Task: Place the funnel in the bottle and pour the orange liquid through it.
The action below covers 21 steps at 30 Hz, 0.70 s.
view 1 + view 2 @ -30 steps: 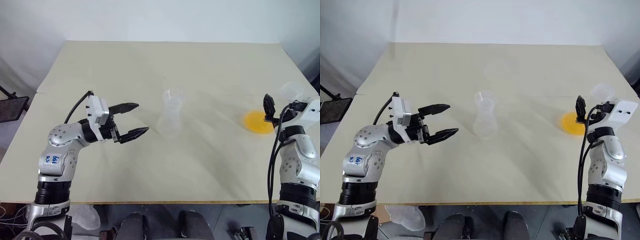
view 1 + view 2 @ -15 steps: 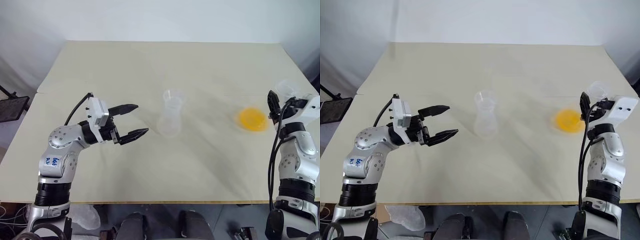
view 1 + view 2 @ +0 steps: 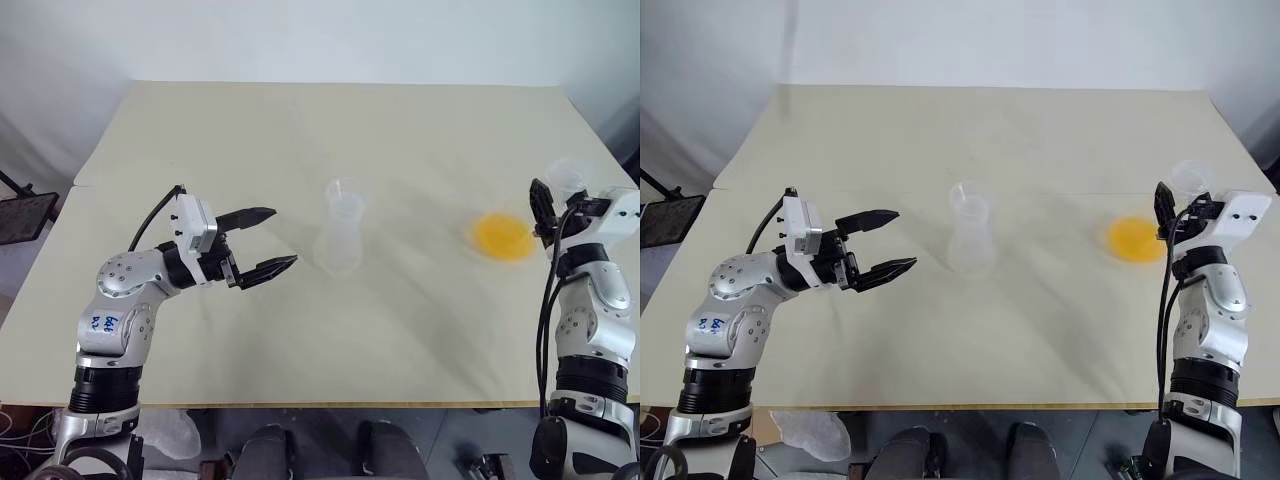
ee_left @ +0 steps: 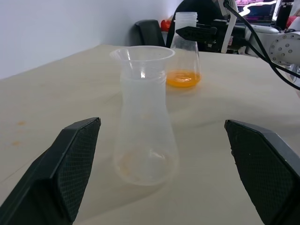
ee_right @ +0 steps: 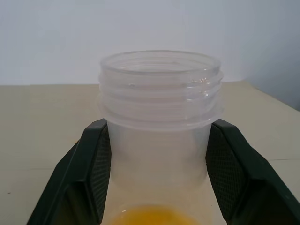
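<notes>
The clear bottle (image 3: 339, 248) stands at the table's middle, and the small clear funnel (image 4: 142, 55) sits in its neck. My left gripper (image 3: 285, 236) hovers open to the bottle's left, pointing at it, fingers (image 4: 70, 164) well apart. At the table's right edge, my right gripper (image 3: 1175, 200) is shut on the threaded neck of a wide clear flask (image 5: 160, 93). The orange liquid (image 3: 503, 236) pools in that flask's broad base. From the left wrist, the flask (image 4: 183, 65) stands upright behind the bottle.
The beige table (image 3: 300, 130) stretches wide behind and in front of the bottle. Its right edge runs close by the flask. A seam crosses the tabletop at about the bottle's depth.
My right gripper has shut on the flask's neck. The flask with its orange pool has shifted slightly toward the table's middle. The left arm has stayed still.
</notes>
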Motion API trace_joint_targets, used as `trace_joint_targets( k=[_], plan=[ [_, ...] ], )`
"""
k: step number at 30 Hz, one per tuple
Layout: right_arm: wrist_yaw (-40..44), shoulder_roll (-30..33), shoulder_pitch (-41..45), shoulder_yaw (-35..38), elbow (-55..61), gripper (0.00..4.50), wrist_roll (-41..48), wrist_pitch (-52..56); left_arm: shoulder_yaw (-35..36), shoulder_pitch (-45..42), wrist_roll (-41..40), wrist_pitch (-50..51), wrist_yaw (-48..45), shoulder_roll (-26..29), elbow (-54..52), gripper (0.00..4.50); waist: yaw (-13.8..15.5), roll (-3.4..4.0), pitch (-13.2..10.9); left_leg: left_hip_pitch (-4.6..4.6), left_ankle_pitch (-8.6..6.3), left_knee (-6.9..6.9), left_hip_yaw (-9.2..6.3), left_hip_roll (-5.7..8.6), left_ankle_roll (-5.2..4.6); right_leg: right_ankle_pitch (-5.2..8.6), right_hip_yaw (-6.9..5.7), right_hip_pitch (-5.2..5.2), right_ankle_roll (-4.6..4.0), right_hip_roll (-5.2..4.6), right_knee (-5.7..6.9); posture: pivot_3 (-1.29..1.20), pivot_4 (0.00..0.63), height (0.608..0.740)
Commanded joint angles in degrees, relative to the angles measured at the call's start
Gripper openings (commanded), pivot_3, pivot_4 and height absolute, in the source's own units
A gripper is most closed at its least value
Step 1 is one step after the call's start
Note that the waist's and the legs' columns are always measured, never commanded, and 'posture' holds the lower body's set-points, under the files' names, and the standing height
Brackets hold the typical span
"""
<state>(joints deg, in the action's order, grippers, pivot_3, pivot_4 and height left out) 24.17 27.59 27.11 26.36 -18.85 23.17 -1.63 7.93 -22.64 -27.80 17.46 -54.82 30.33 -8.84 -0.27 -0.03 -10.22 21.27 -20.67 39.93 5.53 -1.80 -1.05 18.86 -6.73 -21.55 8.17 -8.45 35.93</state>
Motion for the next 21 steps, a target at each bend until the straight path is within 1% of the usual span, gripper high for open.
trace_joint_targets(
  k=[1,4,10,16,21],
  plan=[
    [2.46,0.36,1.63,-0.79,5.10,2.46,1.15,-3.66,0.78,0.42,-1.27,-1.14,0.78,0.01,-2.52,4.50,-0.01,0.06,-0.04,0.00,0.00,0.00,0.00,0.00,0.00,0.00,0.00,-0.01,0.00,0.00,0.00,0.00,0.150,0.740],
    [5.60,0.67,2.27,-4.62,8.91,2.46,-0.15,-5.48,0.97,0.83,-1.14,-1.52,1.41,-0.24,-2.53,4.50,-0.01,0.13,-0.08,0.00,0.00,0.00,0.00,0.00,0.00,0.00,0.00,-0.01,0.00,0.00,0.00,0.00,0.150,0.740],
    [10.06,3.50,5.25,-13.22,13.22,2.46,-7.96,-10.27,0.46,1.07,-0.47,-2.63,2.69,-0.96,-1.97,4.50,-0.15,0.19,-0.12,0.00,0.00,-0.03,-0.01,-0.02,0.01,0.00,-0.01,-0.04,0.00,0.00,0.00,0.00,0.150,0.740],
    [8.67,3.42,10.61,-20.67,14.64,2.46,-17.33,-14.48,-0.20,1.56,0.47,-4.26,5.14,-2.80,-1.80,4.50,0.06,0.19,-0.12,0.03,0.00,0.00,-0.04,0.01,0.00,0.00,-0.04,-0.04,0.00,-0.03,-0.01,0.00,0.150,0.740],
    [7.06,3.20,12.65,-25.98,13.71,2.46,-25.75,-20.87,-1.17,2.46,0.81,-4.70,6.56,-4.13,-2.66,4.50,0.00,0.19,-0.12,0.05,0.00,-0.02,-0.08,0.01,0.00,0.00,-0.12,-0.04,0.00,-0.04,-0.01,0.00,0.150,0.740]
  ],
)
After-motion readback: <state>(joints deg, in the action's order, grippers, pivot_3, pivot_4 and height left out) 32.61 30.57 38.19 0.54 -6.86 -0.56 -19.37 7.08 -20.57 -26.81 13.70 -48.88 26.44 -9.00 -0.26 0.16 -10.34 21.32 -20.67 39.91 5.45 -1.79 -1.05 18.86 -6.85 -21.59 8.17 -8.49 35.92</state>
